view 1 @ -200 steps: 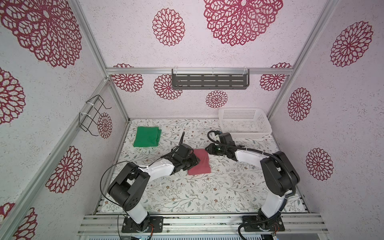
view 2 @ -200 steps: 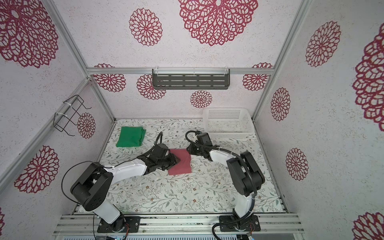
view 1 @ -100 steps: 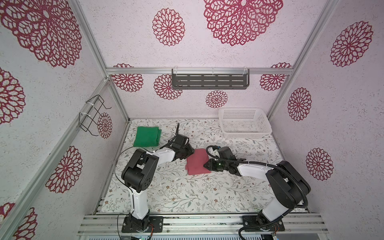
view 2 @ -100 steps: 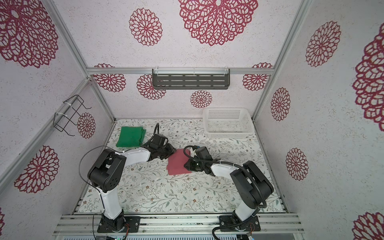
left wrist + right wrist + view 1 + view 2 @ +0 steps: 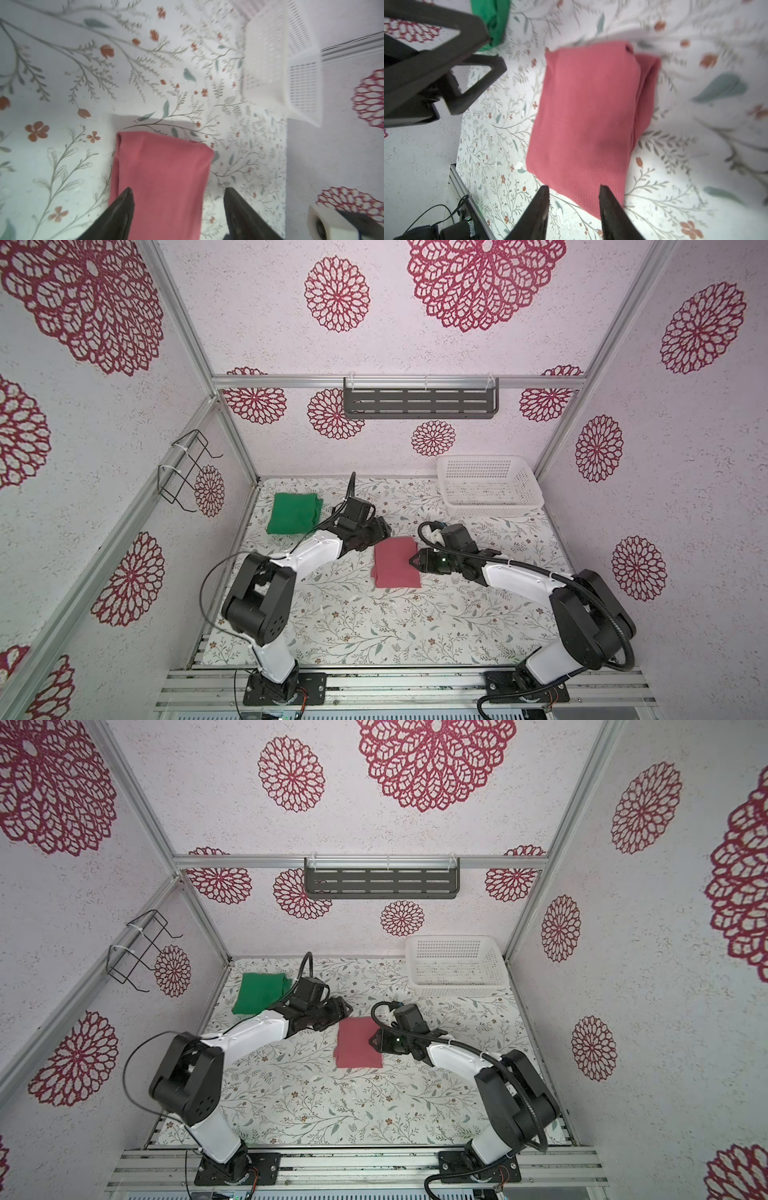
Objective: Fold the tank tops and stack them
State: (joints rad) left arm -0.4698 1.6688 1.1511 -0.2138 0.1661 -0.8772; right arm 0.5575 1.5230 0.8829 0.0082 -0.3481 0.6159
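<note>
The red tank top (image 5: 397, 568) (image 5: 358, 1048) is lying folded into a flat rectangle near the middle of the flowered tabletop (image 5: 374, 626) in both top views. The green tank top (image 5: 294, 513) (image 5: 259, 994) is lying folded by itself in the far left corner, well apart from the red one. The two are not stacked.

The left arm (image 5: 307, 556) is reaching in from the left, and the left jaws are hovering just beside the far left corner of the red tank top. In the left wrist view they are standing wide apart over one end of the red tank top (image 5: 162, 176), gripping nothing.

The right arm (image 5: 519, 578) is reaching in from the right, and the right jaws are pointing at the right edge of the red tank top. In the right wrist view they are standing partly open, with a corner of the red tank top (image 5: 585, 124) lying flat on the tabletop under the gap and nothing pinched between them. A part of the green tank top (image 5: 492, 20) is showing behind the left arm there.

The white basket (image 5: 494, 510) (image 5: 457, 990) is sitting in the far right corner.
</note>
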